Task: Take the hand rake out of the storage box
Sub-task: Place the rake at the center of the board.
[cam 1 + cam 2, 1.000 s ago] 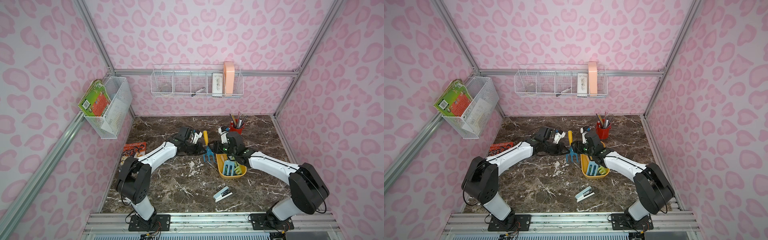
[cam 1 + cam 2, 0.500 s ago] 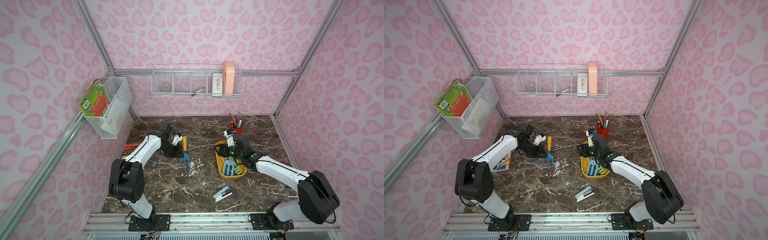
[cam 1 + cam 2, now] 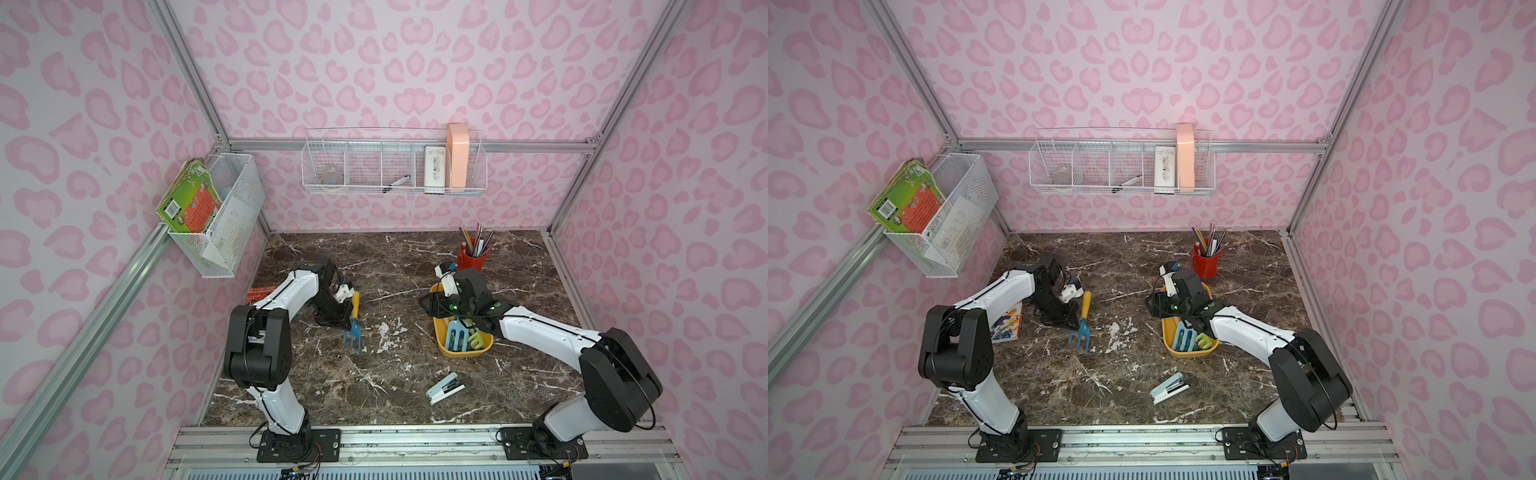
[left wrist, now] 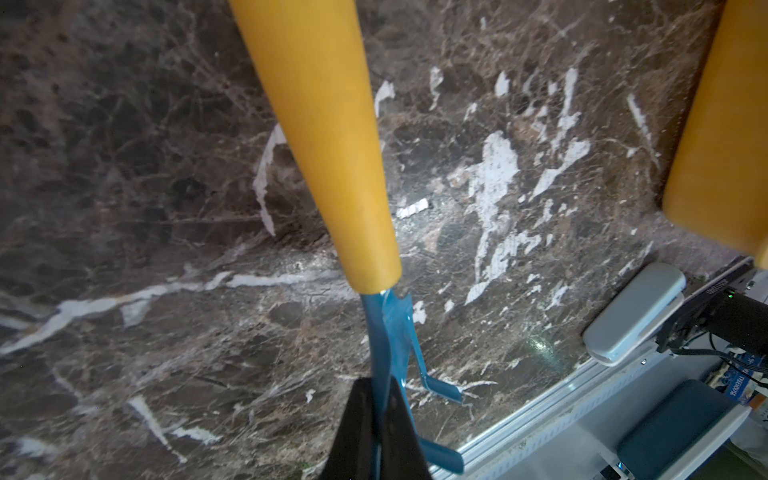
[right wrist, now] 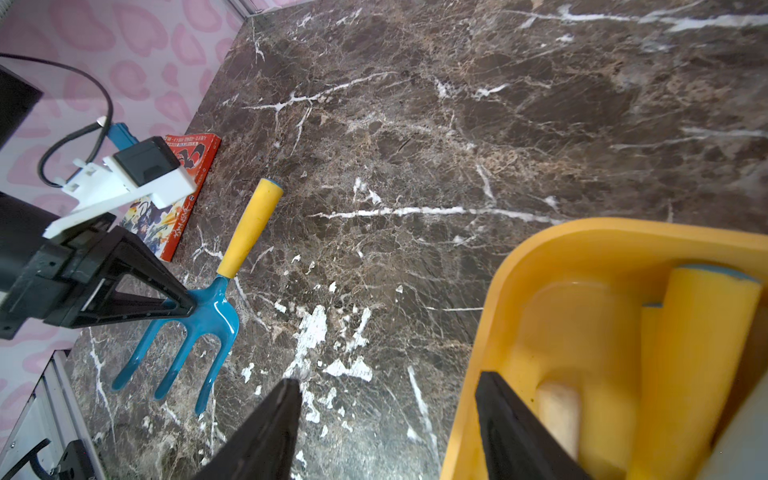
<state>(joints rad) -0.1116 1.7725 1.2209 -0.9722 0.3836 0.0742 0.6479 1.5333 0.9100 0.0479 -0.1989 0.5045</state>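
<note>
The hand rake [image 3: 352, 329] has blue tines and a yellow handle. It is outside the storage box, low over the marble to its left, also seen in a top view [image 3: 1080, 329] and the right wrist view [image 5: 216, 307]. My left gripper [image 3: 343, 316] is shut on its blue neck [image 4: 384, 332], with the tips pinched together around it [image 4: 380, 399]. The storage box [image 3: 463, 353] is a yellow tub holding other blue, green and yellow-handled tools. My right gripper [image 5: 388, 379] is open at the box's far end, one finger inside the tub and one outside over the marble.
A white stapler [image 3: 445, 387] lies near the front. A red pencil cup [image 3: 471, 261] stands behind the box. A flat red packet [image 3: 1007, 326] lies by the left wall. White wire baskets [image 3: 392, 170] [image 3: 220, 216] hang on the walls.
My left arm has carried the hand rake leftwards, away from the storage box. The right gripper has stayed at the box's far end, drawing back slightly.
</note>
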